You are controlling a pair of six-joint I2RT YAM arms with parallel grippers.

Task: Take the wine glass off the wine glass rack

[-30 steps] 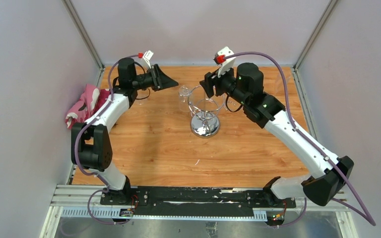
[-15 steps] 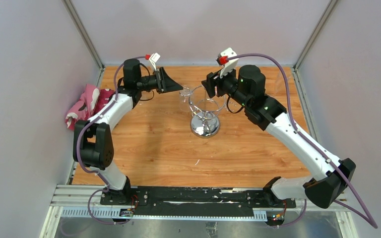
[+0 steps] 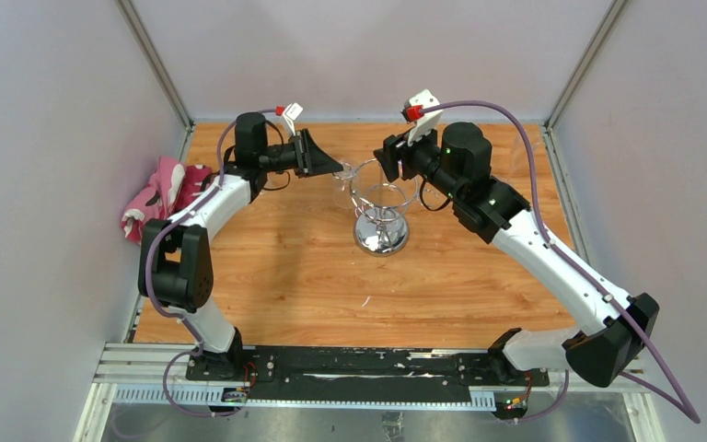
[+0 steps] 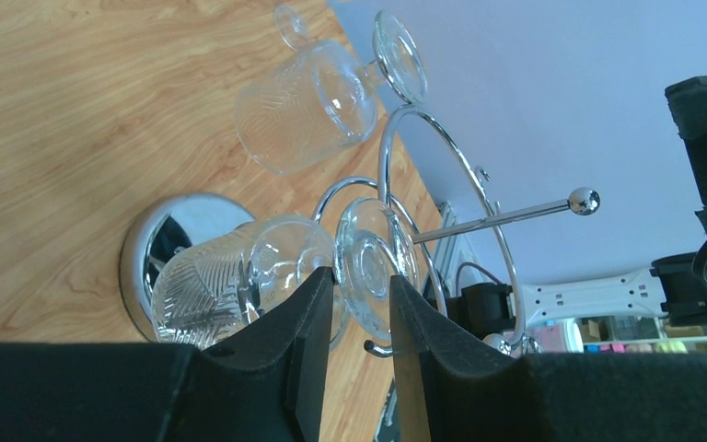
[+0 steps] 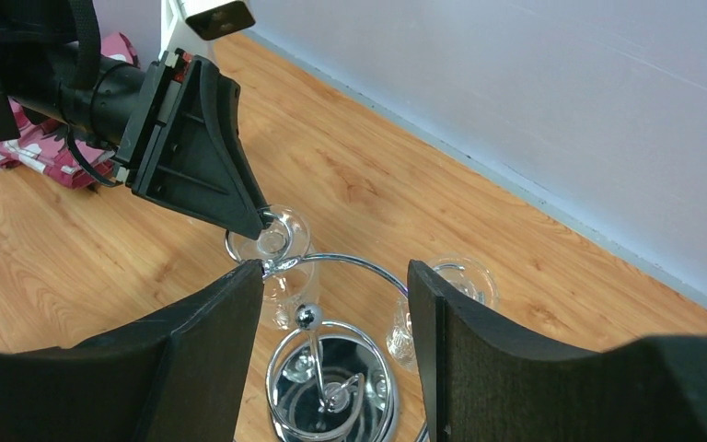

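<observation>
The chrome wine glass rack (image 3: 382, 219) stands mid-table on its mirrored dome base (image 4: 173, 241). Two clear wine glasses hang upside down from it. In the left wrist view, the near wine glass (image 4: 230, 285) has its round foot (image 4: 373, 267) between my left gripper's (image 4: 361, 276) tips, which stand a narrow gap apart. The other glass (image 4: 308, 101) hangs further off. In the top view my left gripper (image 3: 336, 168) is at the rack's left side. My right gripper (image 5: 336, 276) is part open and empty above the rack's ball-topped post (image 5: 308, 317).
A pink patterned cloth (image 3: 156, 195) lies at the table's left edge, and also shows in the right wrist view (image 5: 41, 147). Grey walls close the table at the back and on both sides. The second glass (image 5: 442, 295) hangs on the rack's right side.
My left gripper has moved slightly right, up to the glass on the rack's left side. My right gripper has barely shifted above the rack.
</observation>
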